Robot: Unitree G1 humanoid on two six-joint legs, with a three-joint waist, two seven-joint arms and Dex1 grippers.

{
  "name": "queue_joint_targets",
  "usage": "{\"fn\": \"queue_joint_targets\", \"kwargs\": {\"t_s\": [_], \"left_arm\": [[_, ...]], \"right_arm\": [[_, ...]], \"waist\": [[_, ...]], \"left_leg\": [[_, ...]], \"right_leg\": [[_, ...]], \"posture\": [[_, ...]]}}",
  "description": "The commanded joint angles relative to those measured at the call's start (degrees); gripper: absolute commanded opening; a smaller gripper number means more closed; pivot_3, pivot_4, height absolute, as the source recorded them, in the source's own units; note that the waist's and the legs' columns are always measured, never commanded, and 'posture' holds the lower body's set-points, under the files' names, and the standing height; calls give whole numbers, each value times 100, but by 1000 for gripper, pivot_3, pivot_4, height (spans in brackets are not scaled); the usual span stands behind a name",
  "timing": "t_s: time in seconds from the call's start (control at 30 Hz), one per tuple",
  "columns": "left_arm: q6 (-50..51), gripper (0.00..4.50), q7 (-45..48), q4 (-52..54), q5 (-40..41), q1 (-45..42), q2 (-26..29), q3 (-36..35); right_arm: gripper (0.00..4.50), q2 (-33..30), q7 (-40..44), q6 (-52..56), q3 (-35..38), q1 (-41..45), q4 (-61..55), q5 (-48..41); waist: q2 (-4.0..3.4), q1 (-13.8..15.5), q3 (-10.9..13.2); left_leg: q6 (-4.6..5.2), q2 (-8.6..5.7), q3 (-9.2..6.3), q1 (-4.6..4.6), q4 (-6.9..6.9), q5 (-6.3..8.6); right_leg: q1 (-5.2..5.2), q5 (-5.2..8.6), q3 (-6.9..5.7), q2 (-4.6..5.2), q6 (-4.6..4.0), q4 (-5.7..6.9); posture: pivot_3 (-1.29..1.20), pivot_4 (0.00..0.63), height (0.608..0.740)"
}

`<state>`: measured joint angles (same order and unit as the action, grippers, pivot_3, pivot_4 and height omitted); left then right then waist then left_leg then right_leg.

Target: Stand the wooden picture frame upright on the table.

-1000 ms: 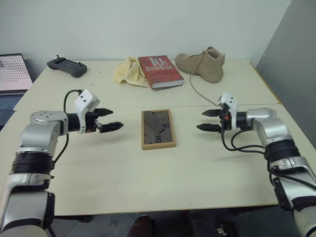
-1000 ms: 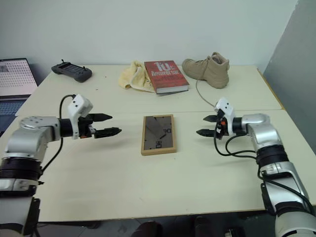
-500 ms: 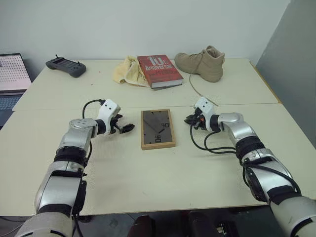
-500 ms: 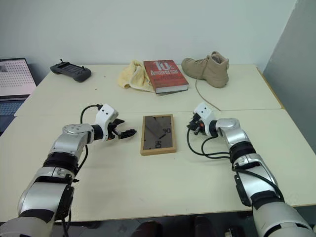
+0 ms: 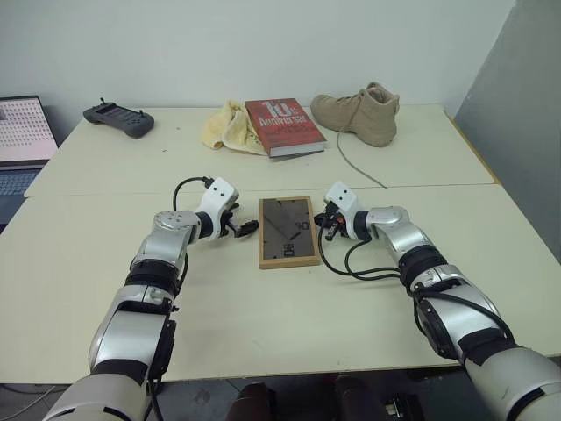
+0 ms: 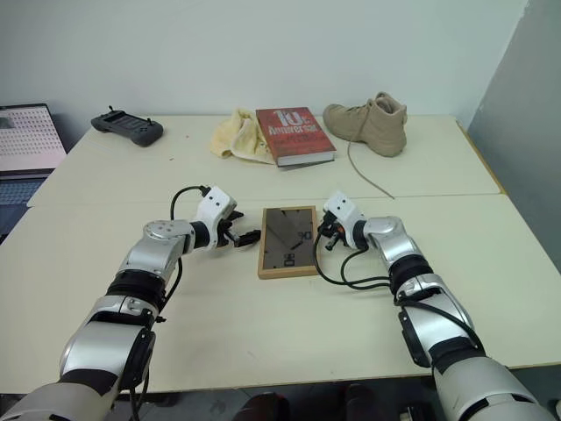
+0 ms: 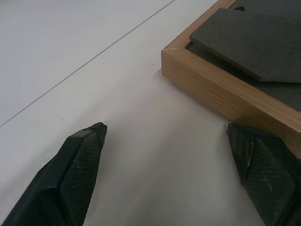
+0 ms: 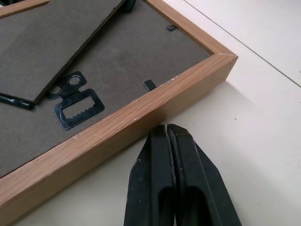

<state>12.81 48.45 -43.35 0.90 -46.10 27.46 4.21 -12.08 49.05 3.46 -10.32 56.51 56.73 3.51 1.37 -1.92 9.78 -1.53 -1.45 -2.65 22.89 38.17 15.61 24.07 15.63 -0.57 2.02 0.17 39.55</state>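
The wooden picture frame (image 5: 287, 231) lies face down on the table (image 5: 263, 333), its dark back panel and stand facing up. My left gripper (image 5: 246, 228) is low over the table at the frame's left edge and is open. In the left wrist view one of its fingers (image 7: 263, 172) sits against the frame's wooden side (image 7: 225, 92). My right gripper (image 5: 322, 226) is shut with nothing in it. Its tips (image 8: 165, 136) rest at the frame's right side rail (image 8: 117, 129), near a corner.
At the back of the table are a red book (image 5: 282, 125), a yellow cloth (image 5: 224, 125) and a tan boot (image 5: 359, 112) with a trailing lace. A black controller (image 5: 118, 118) and a laptop (image 5: 22, 132) are at the far left. A grey wall stands to the right.
Both arms swung inward and down to the frame's two sides. The right gripper went from open to shut. The frame has slid slightly to the right.
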Motion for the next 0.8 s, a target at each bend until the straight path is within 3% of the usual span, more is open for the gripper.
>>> {"fn": "queue_joint_targets", "kwargs": {"t_s": [0.03,0.23,0.57,0.8], "left_arm": [[376,3422,416,844,77,368,-84,268],[1376,2170,873,2735,303,1100,245,419],[2969,5,1778,5661,1169,2597,1503,477],[3514,5,1645,6230,1609,2935,1923,137]], "right_arm": [[0,110,458,276,-117,-220,-916,-150],[0,-386,1202,1357,-367,-1100,-2950,-315],[0,-992,1646,2832,-676,-1904,-5141,-692],[0,-1549,1622,2791,-714,-2033,-5211,-593]], "waist": [[0,-6,-1],[-1,2,-1],[-1,8,0],[0,42,1]], "left_leg": [[0,0,-1,-1,0,0],[1,0,-4,2,-1,0],[23,3,-14,-3,-5,13],[27,1,-21,-1,-3,15]], "right_leg": [[0,0,0,0,0,0],[0,0,1,-1,0,-1],[0,2,3,-7,-2,-1],[-4,2,-5,-8,-2,-6]], "posture": [[0,150,740],[0,150,740],[0,150,740],[0,150,740]]}}
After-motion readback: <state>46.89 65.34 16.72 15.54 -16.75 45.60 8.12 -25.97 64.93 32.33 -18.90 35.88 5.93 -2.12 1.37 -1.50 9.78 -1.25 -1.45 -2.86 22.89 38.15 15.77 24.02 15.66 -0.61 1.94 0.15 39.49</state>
